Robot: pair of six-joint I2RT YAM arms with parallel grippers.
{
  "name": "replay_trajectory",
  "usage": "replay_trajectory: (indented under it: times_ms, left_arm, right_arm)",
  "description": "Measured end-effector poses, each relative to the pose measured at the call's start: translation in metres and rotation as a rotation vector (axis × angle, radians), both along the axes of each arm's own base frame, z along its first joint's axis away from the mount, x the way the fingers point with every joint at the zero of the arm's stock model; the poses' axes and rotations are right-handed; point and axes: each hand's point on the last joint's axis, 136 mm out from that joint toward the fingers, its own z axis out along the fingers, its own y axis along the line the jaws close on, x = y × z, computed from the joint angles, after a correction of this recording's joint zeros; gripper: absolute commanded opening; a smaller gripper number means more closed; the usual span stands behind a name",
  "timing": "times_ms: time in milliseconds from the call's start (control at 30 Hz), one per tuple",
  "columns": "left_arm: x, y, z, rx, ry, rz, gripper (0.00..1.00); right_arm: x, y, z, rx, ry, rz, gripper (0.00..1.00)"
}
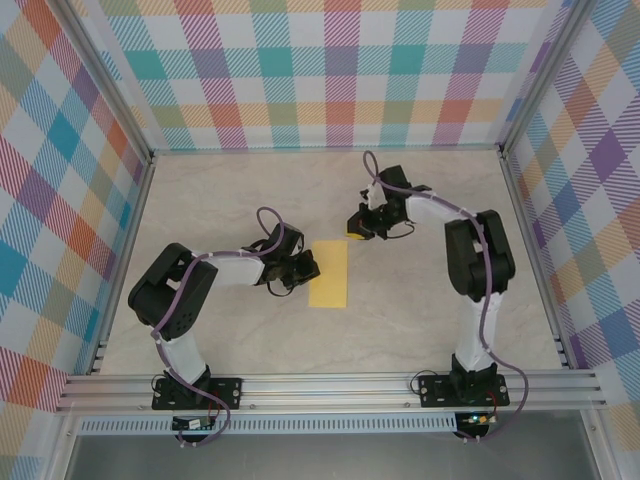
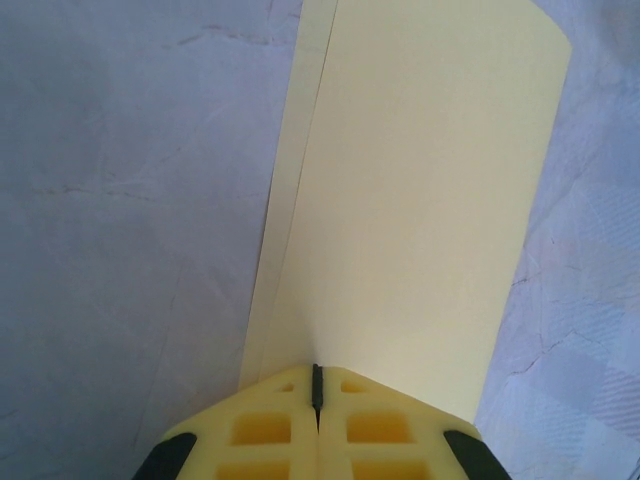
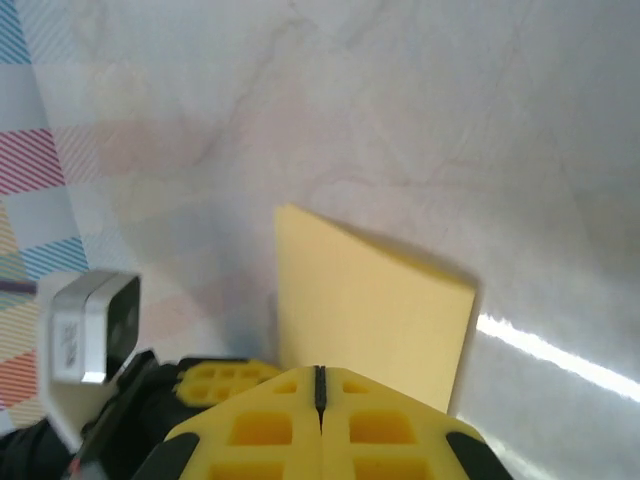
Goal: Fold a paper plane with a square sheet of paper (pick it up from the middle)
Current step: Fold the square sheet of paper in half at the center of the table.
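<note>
The square sheet of paper (image 1: 329,274) lies on the table folded in half, a narrow yellow rectangle. In the left wrist view its upper layer (image 2: 420,200) sits slightly off the lower one, leaving a thin strip along the left. My left gripper (image 1: 303,268) is shut, its tips (image 2: 318,385) over the paper's near edge at the middle of the left long side. Whether they touch it I cannot tell. My right gripper (image 1: 357,229) is shut with nothing held, just off the paper's far right corner; its tips (image 3: 320,385) hang over the bare table.
The pale marble tabletop (image 1: 430,300) is walled by checked panels (image 1: 320,70) on three sides, with an aluminium rail (image 1: 330,385) along the near edge. The left gripper's yellow fingers (image 3: 215,380) and wrist camera (image 3: 90,330) appear at the lower left of the right wrist view.
</note>
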Motion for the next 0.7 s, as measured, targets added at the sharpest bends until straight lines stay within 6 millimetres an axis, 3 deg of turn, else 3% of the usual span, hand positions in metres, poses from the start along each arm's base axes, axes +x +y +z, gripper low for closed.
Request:
replay_trajectory:
  times_ms: [133, 233, 433, 700]
  left_arm:
    - [0.000, 0.000, 0.000, -0.001, 0.000, 0.000, 0.00]
    - [0.000, 0.000, 0.000, 0.000, 0.000, 0.000, 0.00]
    - [0.000, 0.000, 0.001, 0.000, 0.001, -0.001, 0.00]
    - [0.000, 0.000, 0.000, 0.003, 0.001, -0.003, 0.00]
  right_arm:
    - [-0.043, -0.014, 0.016, 0.029, -0.011, -0.046, 0.02]
    - [-0.070, -0.013, 0.006, 0.029, 0.029, -0.041, 0.01]
    - [-0.131, 0.012, -0.023, 0.012, 0.128, 0.065, 0.01]
    - [-0.158, 0.019, -0.039, 0.012, 0.170, 0.105, 0.00]
